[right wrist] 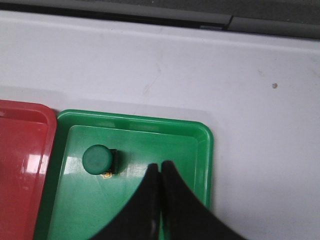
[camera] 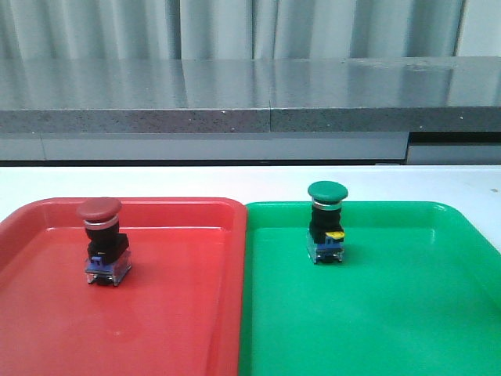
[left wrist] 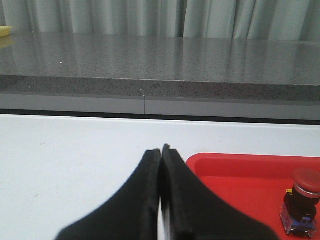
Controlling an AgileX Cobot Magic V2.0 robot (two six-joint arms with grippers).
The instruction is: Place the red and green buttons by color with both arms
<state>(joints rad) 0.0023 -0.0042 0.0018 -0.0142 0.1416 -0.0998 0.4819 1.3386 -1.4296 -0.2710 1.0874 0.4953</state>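
The red button [camera: 102, 240] stands upright in the red tray [camera: 172, 313], towards its far left. The green button [camera: 326, 222] stands upright in the green tray [camera: 376, 313], near its far left corner. Neither gripper shows in the front view. My left gripper [left wrist: 161, 151] is shut with nothing in it, over the white table beside the red tray [left wrist: 240, 175]; the red button [left wrist: 301, 202] is well off to its side. My right gripper [right wrist: 159, 166] is shut and empty, high above the green tray [right wrist: 200, 135], apart from the green button [right wrist: 99, 160].
The two trays sit side by side on a white table [camera: 250, 182], edges touching. A grey stone ledge [camera: 250, 94] and curtains run behind the table. Bare table [right wrist: 260, 125] lies beyond the green tray's outer rim.
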